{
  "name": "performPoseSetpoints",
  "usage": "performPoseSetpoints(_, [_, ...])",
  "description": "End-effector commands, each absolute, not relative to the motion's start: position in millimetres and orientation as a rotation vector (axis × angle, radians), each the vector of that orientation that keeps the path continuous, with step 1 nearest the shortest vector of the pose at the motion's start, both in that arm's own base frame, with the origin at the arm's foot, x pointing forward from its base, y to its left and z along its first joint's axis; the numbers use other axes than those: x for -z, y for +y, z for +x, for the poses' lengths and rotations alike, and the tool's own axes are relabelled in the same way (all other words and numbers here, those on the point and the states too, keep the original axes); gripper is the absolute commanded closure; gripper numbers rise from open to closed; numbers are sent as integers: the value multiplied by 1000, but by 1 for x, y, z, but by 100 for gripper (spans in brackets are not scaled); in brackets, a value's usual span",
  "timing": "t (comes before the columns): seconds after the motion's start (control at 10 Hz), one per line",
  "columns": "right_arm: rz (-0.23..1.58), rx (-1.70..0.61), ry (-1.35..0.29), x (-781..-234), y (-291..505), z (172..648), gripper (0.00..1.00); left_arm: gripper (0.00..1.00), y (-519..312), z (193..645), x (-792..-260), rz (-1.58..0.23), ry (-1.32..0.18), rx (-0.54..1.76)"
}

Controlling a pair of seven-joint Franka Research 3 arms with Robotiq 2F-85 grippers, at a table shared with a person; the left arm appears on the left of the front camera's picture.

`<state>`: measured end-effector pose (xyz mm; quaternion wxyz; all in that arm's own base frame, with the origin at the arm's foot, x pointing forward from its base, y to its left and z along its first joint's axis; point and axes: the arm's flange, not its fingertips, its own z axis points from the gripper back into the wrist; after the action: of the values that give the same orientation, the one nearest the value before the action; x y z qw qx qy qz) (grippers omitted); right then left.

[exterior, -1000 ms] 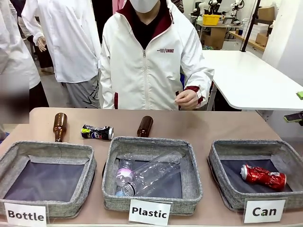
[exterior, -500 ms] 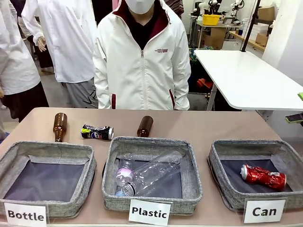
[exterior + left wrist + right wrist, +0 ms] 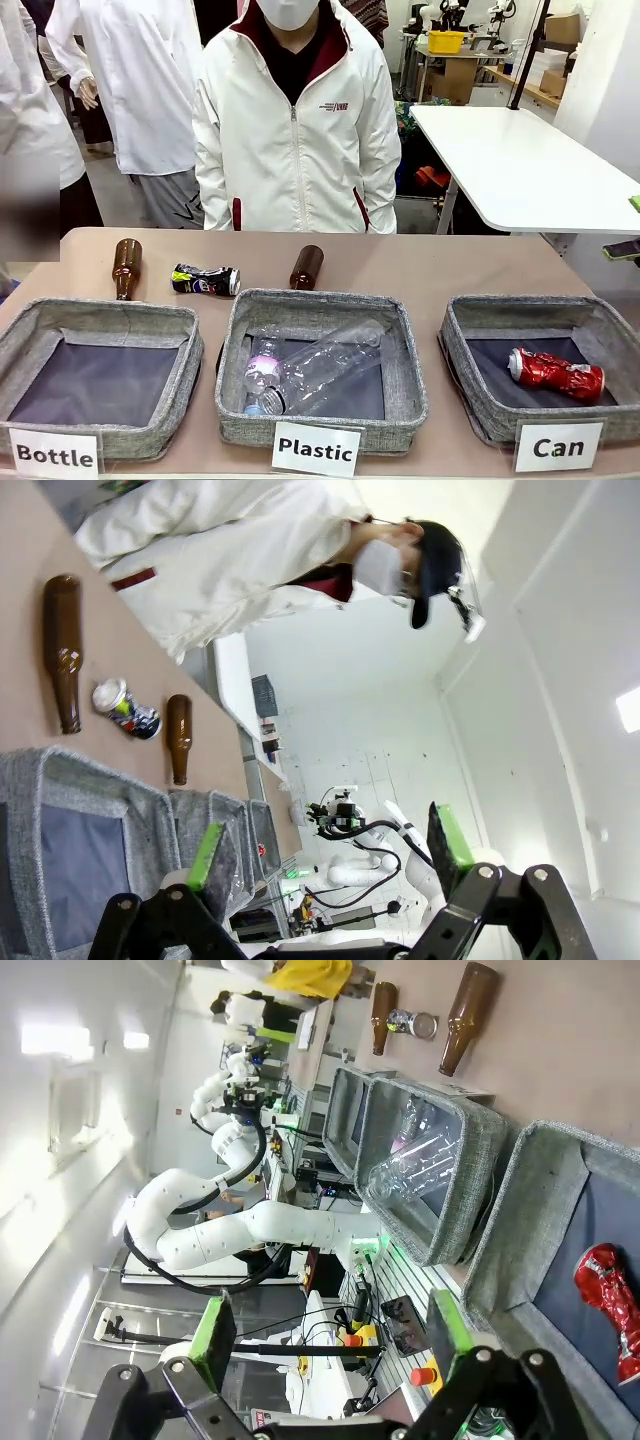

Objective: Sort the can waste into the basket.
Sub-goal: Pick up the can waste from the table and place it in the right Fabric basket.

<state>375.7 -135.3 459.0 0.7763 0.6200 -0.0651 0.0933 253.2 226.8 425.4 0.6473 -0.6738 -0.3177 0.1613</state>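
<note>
The shiny red crushed can [image 3: 556, 373] lies on the dark floor of the grey "Can" basket [image 3: 462, 322] at the front right; the right wrist view shows this red can [image 3: 610, 1305] in that basket [image 3: 530, 1210] too. On the table behind the baskets lies the black can [image 3: 205, 280] with yellow-green print, between two brown bottles; it is also the small black can [image 3: 125, 708] in the left wrist view. My left gripper [image 3: 328, 848] is open and held high, nothing between its pads. My right gripper [image 3: 329, 1332] is open too, above the basket row.
Two brown glass bottles [image 3: 126, 267] [image 3: 307, 267] lie on the far part of the table. The middle "Plastic" basket [image 3: 405, 380] holds clear plastic bottles [image 3: 310, 368]. The left "Bottle" basket [image 3: 190, 350] shows only its dark floor. A person [image 3: 295, 140] stands at the far edge, arms down.
The person has drawn the hand back from the table's far edge and straightened up, arms now at the sides. Cans, bottles and baskets have not moved.
</note>
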Motion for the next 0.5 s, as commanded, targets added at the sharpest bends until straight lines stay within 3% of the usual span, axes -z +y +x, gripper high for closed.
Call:
performPoseSetpoints(0.0, [1342, -223, -145, -462, -138, 375, 0, 0, 213, 226, -468, -1483, -868, -108])
performPoseSetpoints(0.2, [1342, -223, -145, -462, -138, 375, 0, 0, 164, 246, -506, -1292, -869, 31])
performPoseSetpoints(0.4, [1342, -223, -145, -462, -138, 375, 0, 0, 93, 272, -528, -1058, -770, 241])
